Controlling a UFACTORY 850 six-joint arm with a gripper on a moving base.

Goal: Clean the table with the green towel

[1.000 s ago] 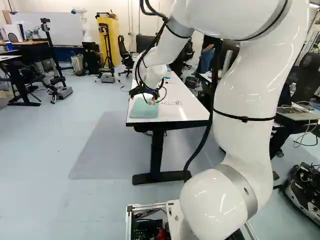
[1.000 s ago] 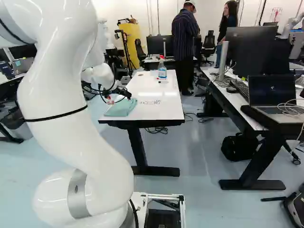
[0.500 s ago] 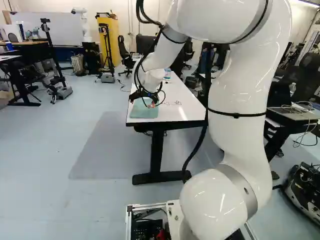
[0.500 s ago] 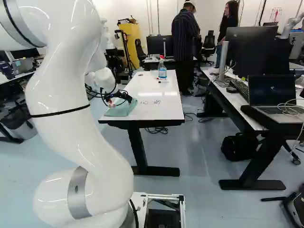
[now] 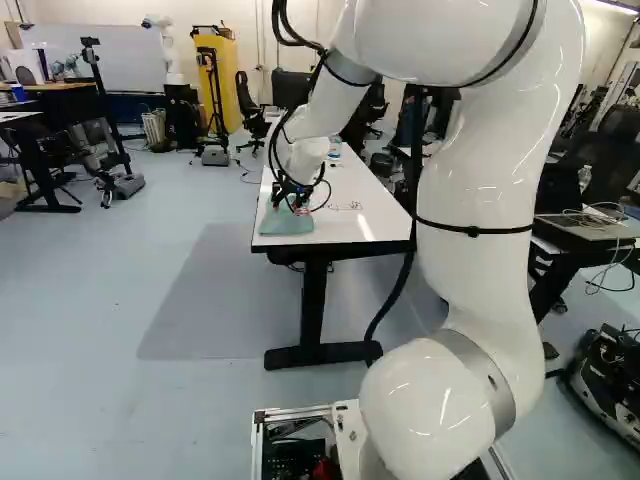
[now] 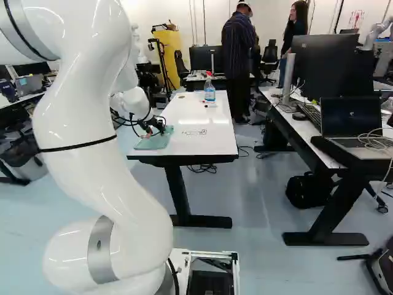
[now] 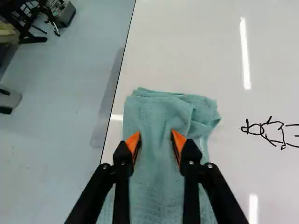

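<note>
My gripper (image 5: 296, 207) is low over the near end of the white table (image 5: 350, 232), at the green towel (image 5: 284, 223). In the wrist view the gripper (image 7: 155, 140) is half closed on the towel (image 7: 159, 112), whose cloth lies fairly flat between the two orange pads. The towel's folded far end lies ahead of the fingertips, with a loose fold to one side, and the rest runs back beneath the fingers. Black drawn marks (image 7: 273, 131) lie on the tabletop beside the towel.
A spray bottle (image 6: 209, 93) stands toward the table's far end, with small dark items near it. The table's long edge runs close beside the towel. A second desk (image 6: 325, 150) holds monitors and a laptop. Another robot (image 5: 165, 50) stands far back.
The arm has shifted and come down a little onto the towel. The fingers have drawn partway together, and the towel's edge has pulled in slightly toward them. The base has not moved.
</note>
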